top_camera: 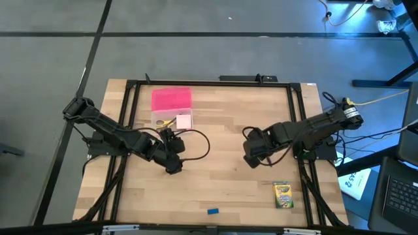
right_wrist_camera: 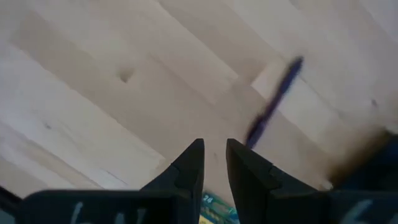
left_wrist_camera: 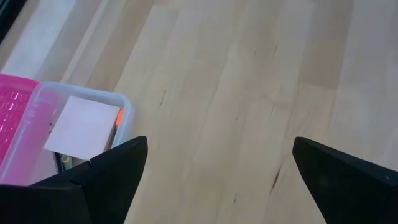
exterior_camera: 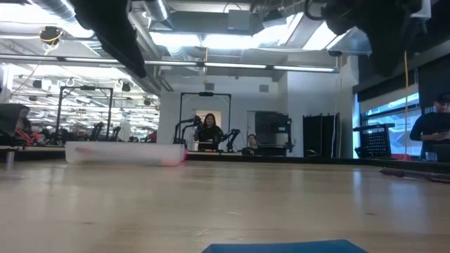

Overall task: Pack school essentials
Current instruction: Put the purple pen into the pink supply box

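Observation:
A clear box [top_camera: 171, 120] at the far left holds a pink square notepad [top_camera: 184, 121] and yellow-handled scissors [top_camera: 166, 123]. Its pink lid [top_camera: 171, 99] lies just behind it. My left gripper [left_wrist_camera: 221, 146] hangs open over bare wood near that box. My right gripper [right_wrist_camera: 214, 146] points down over the table's right half, its fingers shut to a narrow slit with nothing between them. Just beyond them a dark pen [right_wrist_camera: 273, 102] lies flat on the wood. The green-yellow crayon box [top_camera: 283, 194] and the blue eraser [top_camera: 213, 211] lie flat near the front edge.
A black frame [top_camera: 130, 117] borders the wooden table top on its left, far and right sides. Bare wood lies between the two arms. In the low view people show in the room behind, and the eraser [exterior_camera: 281, 247] sits close to the camera.

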You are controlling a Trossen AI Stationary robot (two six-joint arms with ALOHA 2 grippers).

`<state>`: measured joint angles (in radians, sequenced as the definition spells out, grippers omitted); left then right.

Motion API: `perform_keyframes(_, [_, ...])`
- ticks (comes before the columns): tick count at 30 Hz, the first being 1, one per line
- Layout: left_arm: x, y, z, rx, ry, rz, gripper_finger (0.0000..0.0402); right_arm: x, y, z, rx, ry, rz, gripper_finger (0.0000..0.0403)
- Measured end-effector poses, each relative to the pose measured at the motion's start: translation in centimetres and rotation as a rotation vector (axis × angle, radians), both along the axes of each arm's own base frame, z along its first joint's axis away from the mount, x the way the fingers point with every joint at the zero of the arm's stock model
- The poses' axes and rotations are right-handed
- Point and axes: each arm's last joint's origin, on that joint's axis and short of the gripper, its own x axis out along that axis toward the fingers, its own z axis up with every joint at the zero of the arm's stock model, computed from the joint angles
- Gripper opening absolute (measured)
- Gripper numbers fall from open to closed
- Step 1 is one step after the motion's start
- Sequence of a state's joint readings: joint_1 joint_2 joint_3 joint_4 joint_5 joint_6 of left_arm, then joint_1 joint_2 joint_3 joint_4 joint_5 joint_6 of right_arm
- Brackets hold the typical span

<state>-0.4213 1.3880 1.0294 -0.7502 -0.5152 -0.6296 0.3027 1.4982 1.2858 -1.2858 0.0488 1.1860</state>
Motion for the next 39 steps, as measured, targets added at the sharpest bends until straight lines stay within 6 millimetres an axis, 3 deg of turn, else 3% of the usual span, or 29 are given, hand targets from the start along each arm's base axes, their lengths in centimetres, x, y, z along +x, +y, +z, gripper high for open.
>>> perform_keyframes(11, [0.0, 0.0, 0.0, -0.002, -0.005, 0.000, 0.0397, -0.9, 1.7, 0.0, -0.010, 0.029, 0.014, 0.0071])
perform_keyframes(22, [0.0, 0.0, 0.0, -0.001, -0.004, -0.002, 0.0397, -1.1, 1.6, 0.0, -0.040, 0.042, 0.040, 0.0090])
perform_keyframes(31, [0.0, 0.0, 0.0, -0.001, -0.003, -0.003, 0.0397, -1.2, 1.4, 0.0, -0.081, 0.042, 0.057, 0.0078])
perform_keyframes(39, [0.0, 0.0, 0.0, -0.007, 0.000, -0.006, 0.0397, -1.2, 1.3, 0.0, -0.053, 0.061, 0.027, 0.0121])
